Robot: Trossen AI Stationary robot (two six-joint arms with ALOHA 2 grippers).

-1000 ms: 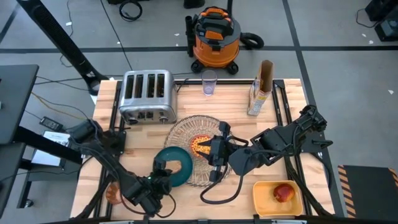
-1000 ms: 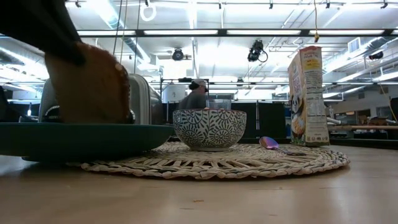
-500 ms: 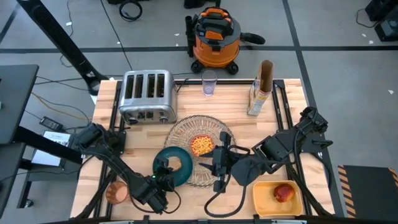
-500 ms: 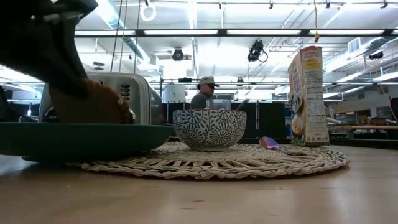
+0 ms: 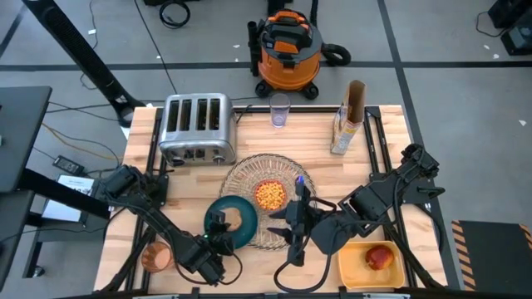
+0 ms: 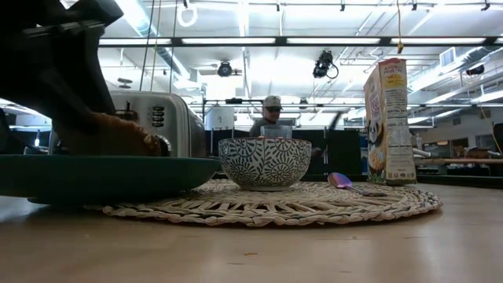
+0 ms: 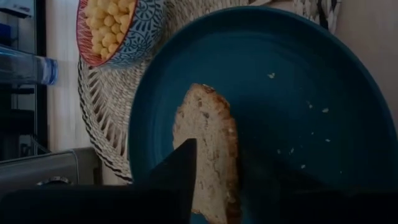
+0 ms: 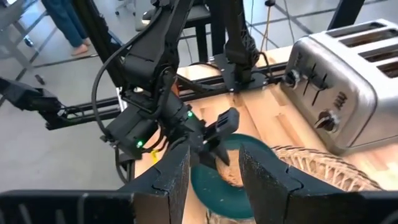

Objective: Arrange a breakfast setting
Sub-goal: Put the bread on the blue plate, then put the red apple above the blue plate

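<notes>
A toast slice point(image 7: 208, 143) lies tilted on the dark teal plate point(image 7: 298, 93), whose far right rim rests on the woven placemat point(image 5: 245, 174). My left gripper point(image 5: 219, 226) is opening on the toast, low over the plate. The bowl point(image 5: 268, 194), patterned blue outside and full of cereal, stands on the mat with the small blue spoon point(image 5: 298, 180) beside it. My right gripper point(image 5: 291, 232) is open and empty over the mat's near right edge. The red apple point(image 5: 378, 257) sits in the yellow tub point(image 5: 353, 267). The amber cup point(image 5: 155, 257) stands at the near left. My left gripper has the toast's near end point(image 7: 214, 186) between its two fingers, one finger point(image 7: 177, 180) on the face that shows. It comes slanting down from the table's near left. The toast's far end rests on the plate point(image 6: 102, 177), and the slice point(image 6: 110, 134) leans low.
The chrome toaster point(image 5: 197, 124) stands at the far left. A clear glass point(image 5: 279, 112) and a cereal box point(image 5: 349, 116) stand along the far edge. A person point(image 6: 271, 118) shows in the room behind the table. There is bare wood at the near middle and the far right.
My left gripper has gone down with the toast, which has tipped from upright to leaning low on the plate. My right gripper has drawn back from above the bowl toward the table's near edge, so the cereal shows.
</notes>
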